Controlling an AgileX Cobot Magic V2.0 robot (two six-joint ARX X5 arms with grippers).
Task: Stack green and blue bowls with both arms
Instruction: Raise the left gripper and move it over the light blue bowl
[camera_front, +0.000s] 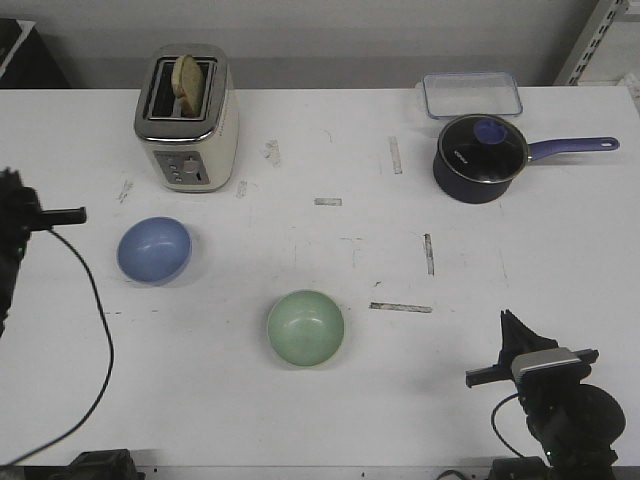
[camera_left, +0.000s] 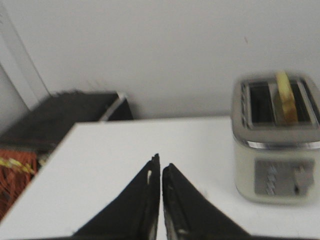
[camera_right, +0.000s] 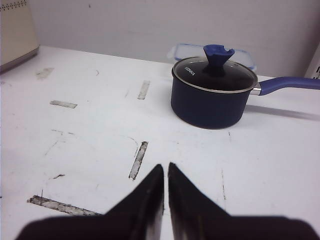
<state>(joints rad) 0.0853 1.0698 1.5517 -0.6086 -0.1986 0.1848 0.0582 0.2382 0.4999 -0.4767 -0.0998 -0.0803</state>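
Note:
The light blue bowl (camera_front: 153, 249) sits upright on the white table at the left. The pale green bowl (camera_front: 305, 326) sits upright nearer the front, around the middle. Neither bowl shows in the wrist views. My left arm (camera_front: 15, 228) is at the table's left edge, left of the blue bowl and apart from it. Its gripper (camera_left: 160, 166) is shut and empty above bare table. My right gripper (camera_front: 509, 324) is at the front right, well right of the green bowl. In its wrist view the right gripper (camera_right: 165, 167) is shut and empty.
A cream toaster (camera_front: 186, 118) with a slice of bread stands at the back left and also shows in the left wrist view (camera_left: 276, 137). A dark saucepan (camera_front: 481, 157) with a lid and purple handle stands at the back right, a clear container (camera_front: 471, 94) behind it. Tape marks dot the table.

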